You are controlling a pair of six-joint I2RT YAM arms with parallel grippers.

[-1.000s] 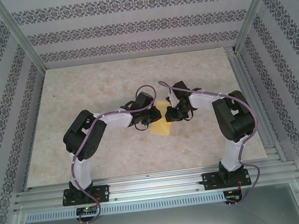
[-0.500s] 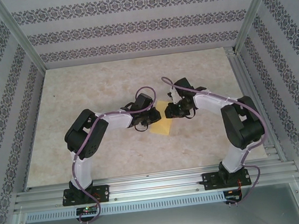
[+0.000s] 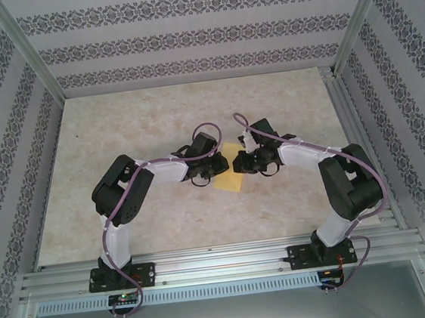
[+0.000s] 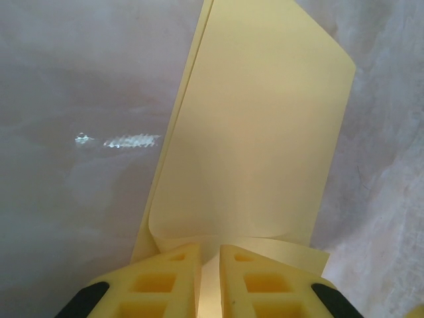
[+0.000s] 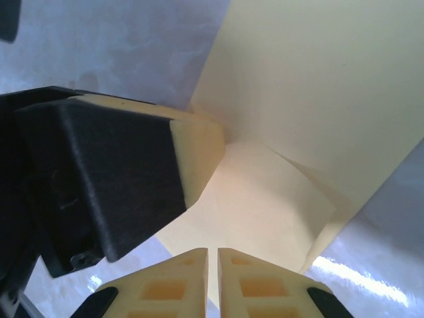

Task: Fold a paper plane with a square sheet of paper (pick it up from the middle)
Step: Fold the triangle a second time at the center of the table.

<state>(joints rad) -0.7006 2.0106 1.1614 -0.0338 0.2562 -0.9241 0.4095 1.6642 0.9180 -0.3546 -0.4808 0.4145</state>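
Patterned walls [image 3: 184,36] close in a pale marbled surface [image 3: 118,131], with the two arms bolted at its near edge. The left arm [image 3: 121,195] and the right arm [image 3: 348,183] both bend inward, so their wrists nearly meet over the middle of the surface.

Between them is the square sheet of paper [image 3: 232,176], pale yellow (the only bright colour in here). One corner shows near the arms' side. From the left wrist the sheet [image 4: 258,132] is no longer flat: it stands up off the surface and curls over in a soft loop just ahead of the fingers. From the right wrist it [image 5: 318,86] spreads wide, with a smaller flap folded down toward the camera.

The left claw [image 3: 212,170] [image 4: 209,255] is pinched narrow, with the sheet's edge in the slit between its pads. The right claw [image 3: 243,163] [image 5: 212,257] is likewise nearly closed on the folded flap. The two claws are just beside each other.
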